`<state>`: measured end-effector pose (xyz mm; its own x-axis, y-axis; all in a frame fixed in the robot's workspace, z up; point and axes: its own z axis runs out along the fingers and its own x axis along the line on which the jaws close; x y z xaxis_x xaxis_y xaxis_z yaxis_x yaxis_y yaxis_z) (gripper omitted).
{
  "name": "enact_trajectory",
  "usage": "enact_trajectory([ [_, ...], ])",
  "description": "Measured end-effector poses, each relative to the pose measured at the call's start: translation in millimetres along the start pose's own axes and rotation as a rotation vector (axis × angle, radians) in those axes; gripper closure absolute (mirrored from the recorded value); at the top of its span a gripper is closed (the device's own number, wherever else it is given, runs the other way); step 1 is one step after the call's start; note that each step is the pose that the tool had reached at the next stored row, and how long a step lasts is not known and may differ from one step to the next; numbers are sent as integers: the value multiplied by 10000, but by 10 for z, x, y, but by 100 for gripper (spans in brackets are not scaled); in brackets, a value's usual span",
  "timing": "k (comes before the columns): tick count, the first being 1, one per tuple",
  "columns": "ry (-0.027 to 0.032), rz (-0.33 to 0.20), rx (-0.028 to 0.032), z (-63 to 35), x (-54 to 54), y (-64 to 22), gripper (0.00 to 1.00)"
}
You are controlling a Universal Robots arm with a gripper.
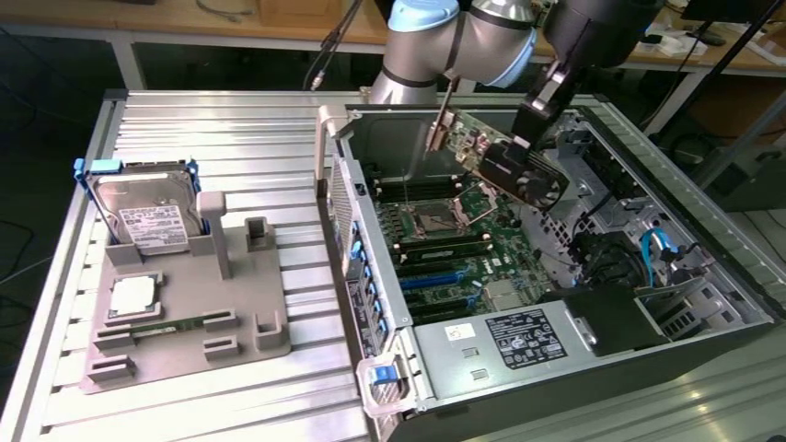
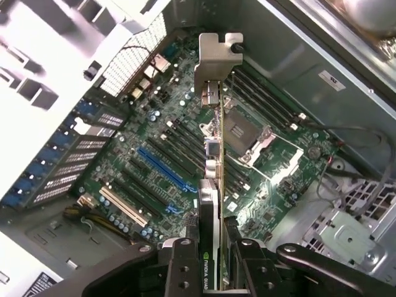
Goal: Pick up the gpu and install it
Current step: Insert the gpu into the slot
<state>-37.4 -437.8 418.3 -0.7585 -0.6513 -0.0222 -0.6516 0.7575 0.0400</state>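
Note:
My gripper (image 1: 538, 115) is shut on the gpu (image 1: 498, 157) and holds it in the air, tilted, over the open computer case (image 1: 368, 276). The card shows its green board, its black cooler and a silver bracket end. In the wrist view the gpu (image 2: 213, 179) is seen edge-on between my two black fingers (image 2: 179, 269), with its silver bracket (image 2: 216, 59) at the far end. Below it lies the green motherboard (image 2: 272, 167) with a blue expansion slot (image 2: 164, 167); the card hangs clear of the board.
On the slotted table at the exterior view's left, a grey fixture (image 1: 184, 322) holds a silver hard drive in a blue frame (image 1: 147, 216) and a processor (image 1: 132, 295). The case's walls, power supply (image 1: 522, 336) and cables (image 1: 657, 253) surround the motherboard (image 1: 455, 239).

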Motion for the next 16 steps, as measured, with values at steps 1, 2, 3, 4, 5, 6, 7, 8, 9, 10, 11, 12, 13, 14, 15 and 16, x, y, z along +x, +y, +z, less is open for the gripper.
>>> enact_trajectory([
  [1, 8, -200, -5, 4, 0, 0, 73],
  [2, 15, -375, -9, 8, 0, 0, 73],
  [3, 22, -543, -12, 13, 0, 0, 73],
  [4, 29, -728, -17, 17, 0, -1, 73],
  [5, 36, -914, -21, 22, 1, -1, 73],
  [6, 45, -1102, -25, 27, 1, -1, 73],
  [7, 51, -1280, -29, 32, 1, -1, 73],
  [8, 58, -1463, -33, 37, 1, -1, 73],
  [9, 66, -1638, -36, 41, 1, -2, 73],
  [10, 73, -1806, -41, 46, 1, -2, 73],
  [11, 80, -1997, -45, 51, 1, -2, 73],
  [12, 88, -2188, -49, 55, 1, -2, 73],
  [13, 95, -2367, -53, 59, 1, -2, 73],
  [14, 103, -2575, -57, 64, 1, -3, 73],
  [15, 111, -2753, -61, 69, 2, -3, 73],
  [16, 118, -2923, -65, 73, 2, -3, 73],
])
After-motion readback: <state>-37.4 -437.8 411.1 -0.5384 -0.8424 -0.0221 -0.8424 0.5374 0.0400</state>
